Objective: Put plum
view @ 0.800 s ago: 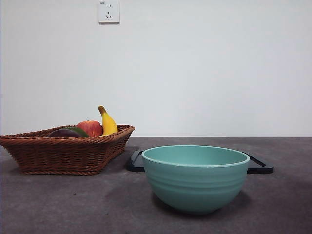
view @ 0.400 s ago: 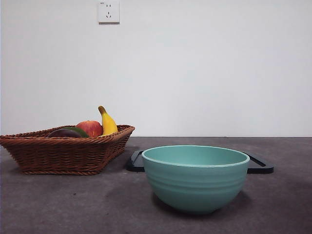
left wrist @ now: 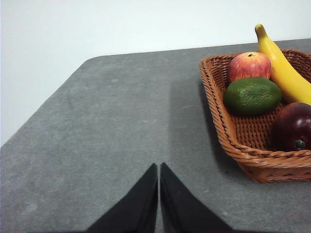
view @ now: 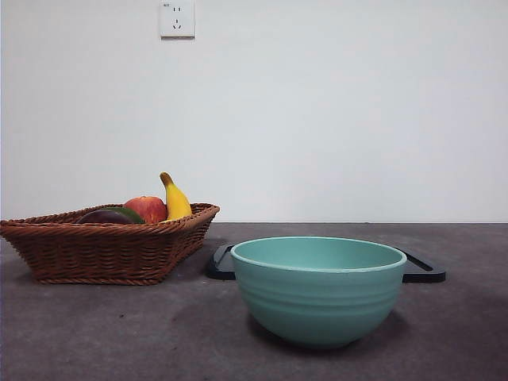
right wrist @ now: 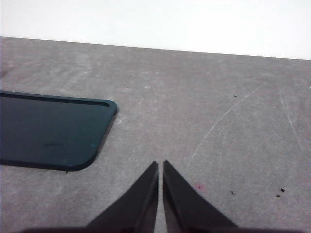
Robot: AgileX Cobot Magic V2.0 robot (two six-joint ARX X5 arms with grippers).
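Plum (left wrist: 293, 127) low in wicker basket (view: 103, 246) at far left, crowded by green fruit (left wrist: 252, 95), apple (view: 147, 209), banana (view: 175, 198). Teal bowl (view: 318, 290) nearest, dark tray (right wrist: 48, 131) behind. Left gripper (left wrist: 159, 170) and right gripper (right wrist: 161, 167) pressed together, empty.

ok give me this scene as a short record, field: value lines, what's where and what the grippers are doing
plum: in the wicker basket, untouched
other fruit in basket: apple, green fruit, banana
bowl: teal, on the table beside the basket; inside not visible
tray: dark, flat, behind the bowl
left gripper: shut, above bare table near the basket
right gripper: shut, above bare table near the tray
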